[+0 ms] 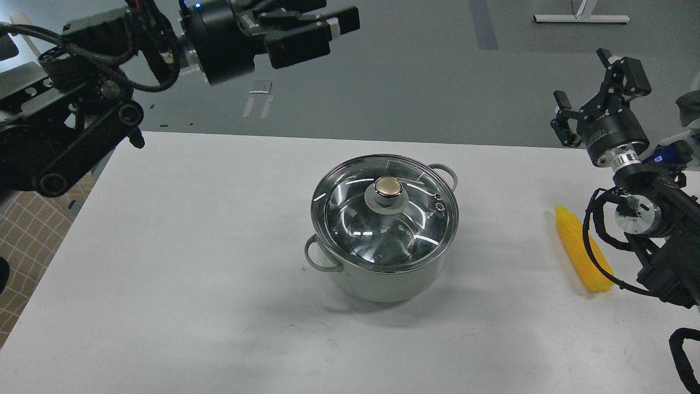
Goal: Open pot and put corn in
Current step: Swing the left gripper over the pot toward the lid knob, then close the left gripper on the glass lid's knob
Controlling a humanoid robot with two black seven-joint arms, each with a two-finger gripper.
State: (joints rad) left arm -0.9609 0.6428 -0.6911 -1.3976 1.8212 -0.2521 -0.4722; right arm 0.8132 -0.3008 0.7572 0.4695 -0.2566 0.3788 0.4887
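Observation:
The pale grey-green pot [377, 282] stands in the middle of the white table, closed by its glass lid [350, 219] with the brass-coloured knob [388, 187]. The yellow corn [582, 249] lies on the table at the right, tapered end pointing away from me. My left gripper [328, 22] is high at the top of the view, above and behind the pot to its left, pointing right, open and empty. My right gripper [593, 82] is raised behind the corn, open and empty.
The table [191, 246] ends at its far edge just behind the pot and at its left edge near a checked cloth [22, 241]. My right arm's elbow and cables [651, 241] hang close beside the corn. Grey floor lies beyond.

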